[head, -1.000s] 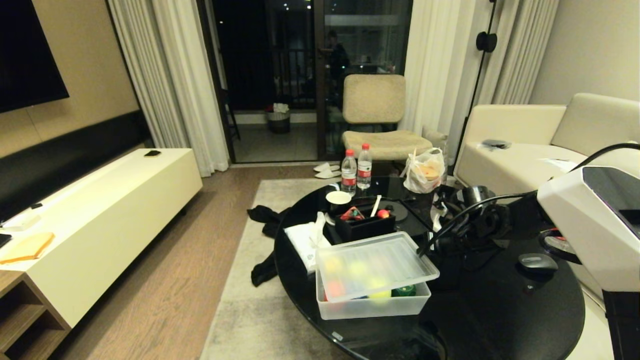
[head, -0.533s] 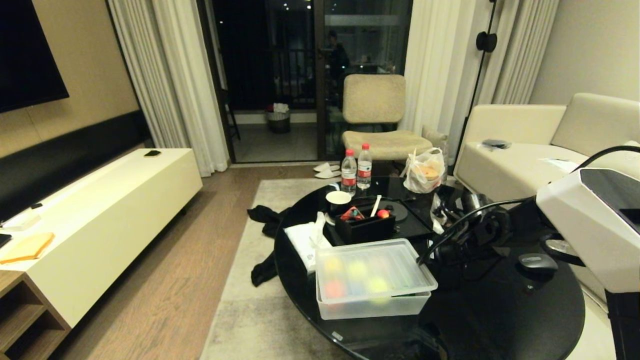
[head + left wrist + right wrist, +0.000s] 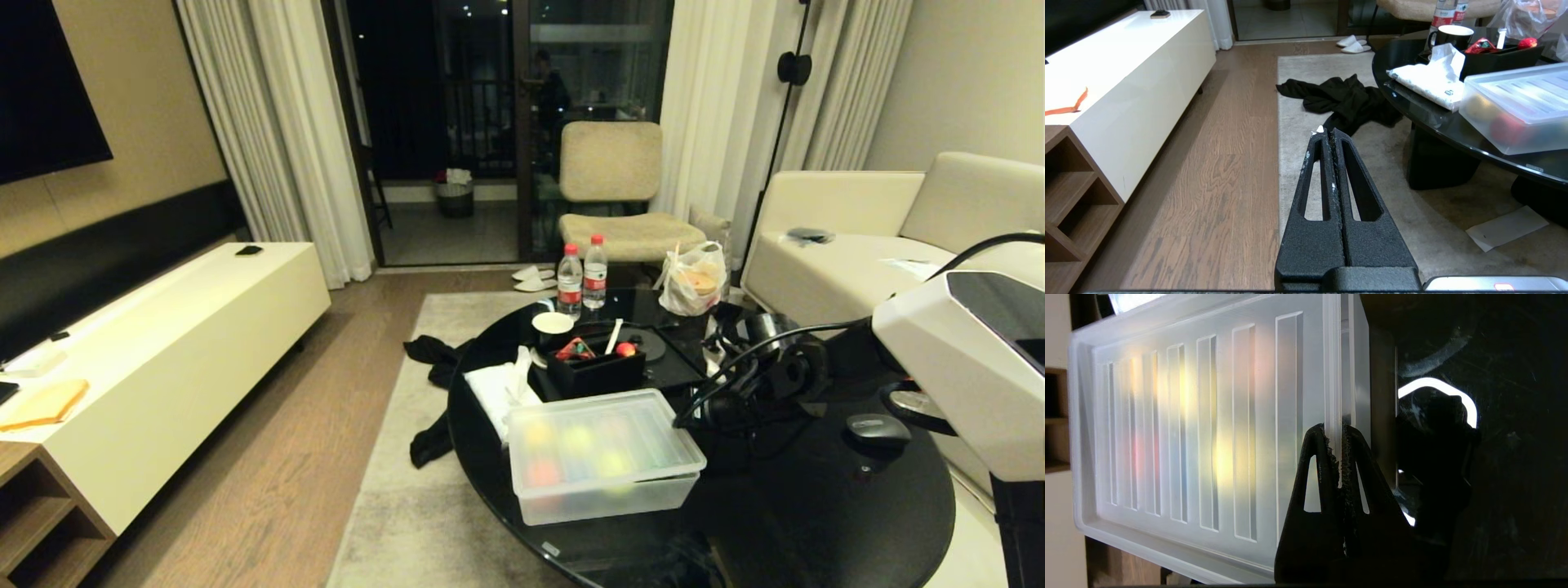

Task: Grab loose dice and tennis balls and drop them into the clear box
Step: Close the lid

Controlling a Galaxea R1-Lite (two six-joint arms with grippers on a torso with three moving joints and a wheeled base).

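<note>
The clear box [image 3: 604, 496] stands near the front of the round black table [image 3: 816, 523]. Its ribbed lid [image 3: 600, 437] lies flat on top. My right gripper [image 3: 690, 418] is at the lid's right edge. In the right wrist view this gripper [image 3: 1334, 430] is shut on the rim of the lid [image 3: 1188, 428]. Through the frosted plastic glow yellow-green blurs, the tennis balls [image 3: 612, 464], and a red blur [image 3: 543, 472]. The dice cannot be made out one by one. My left gripper [image 3: 1327, 131] hangs parked over the rug, shut and empty.
Behind the box stand a black tray [image 3: 596, 371], a black cup [image 3: 553, 323], two water bottles [image 3: 581, 278] and a plastic bag [image 3: 694, 282]. A tissue pack [image 3: 498, 392] lies to its left, a computer mouse [image 3: 878, 429] to its right. Black clothes [image 3: 433, 359] lie on the rug.
The lid, tilted up on its right side a second ago, has come down flat onto the box with my right gripper still holding its rim. The box shifted slightly left.
</note>
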